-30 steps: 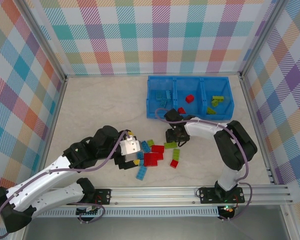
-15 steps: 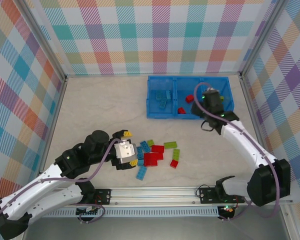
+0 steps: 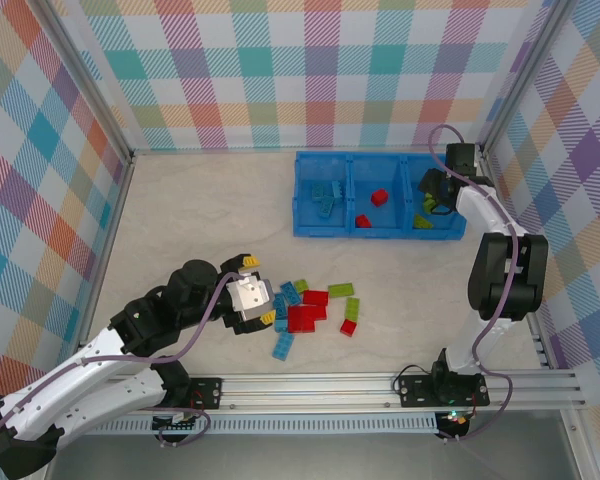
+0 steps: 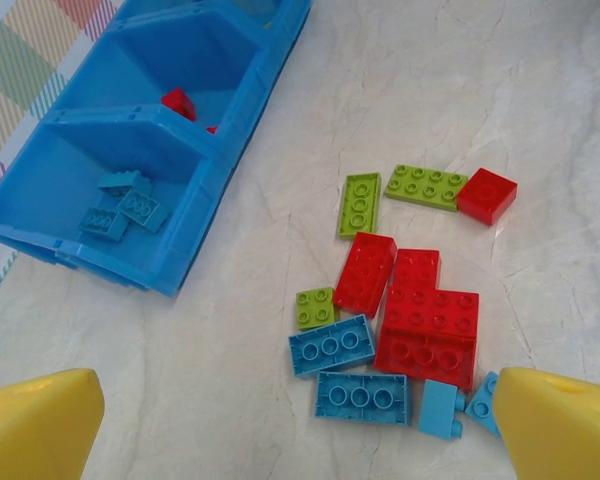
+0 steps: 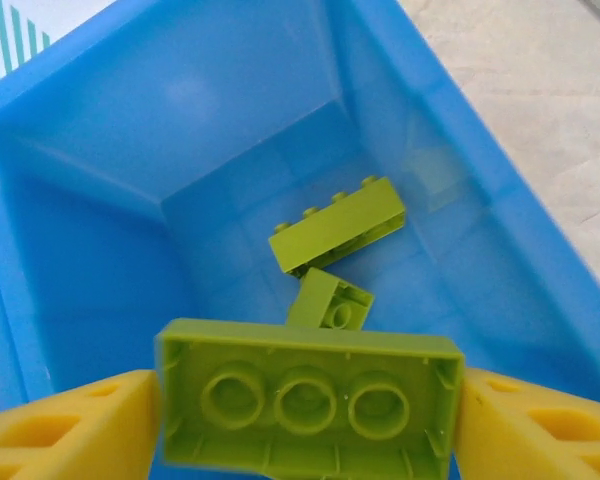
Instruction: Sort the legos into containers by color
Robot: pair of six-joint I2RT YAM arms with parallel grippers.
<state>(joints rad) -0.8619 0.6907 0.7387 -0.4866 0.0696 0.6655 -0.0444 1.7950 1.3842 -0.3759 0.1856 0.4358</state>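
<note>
The legos lie in a loose pile on the table: red bricks (image 3: 302, 318), blue bricks (image 4: 330, 345) and lime green ones (image 4: 359, 203). My left gripper (image 3: 255, 300) hovers open just left of the pile, nothing between its yellow fingers (image 4: 40, 425). The blue bin of containers (image 3: 350, 233) stands at the back right. My right gripper (image 5: 310, 410) hangs over its right compartment, shut on a long lime green brick (image 5: 310, 400) held studs down. Two green bricks (image 5: 337, 225) lie below it. The left compartment holds blue bricks (image 4: 120, 205), the middle one red bricks (image 3: 379, 198).
Plaid walls close the table on three sides, and the right wall (image 3: 540, 150) stands close to the right arm. A metal rail (image 3: 360, 385) runs along the near edge. Bare marble table (image 3: 200, 210) spreads left of the bin.
My right arm has swung from the pile up and right to the bin's right compartment, carrying the green brick. My left gripper has shifted slightly beside the pile and stayed open.
</note>
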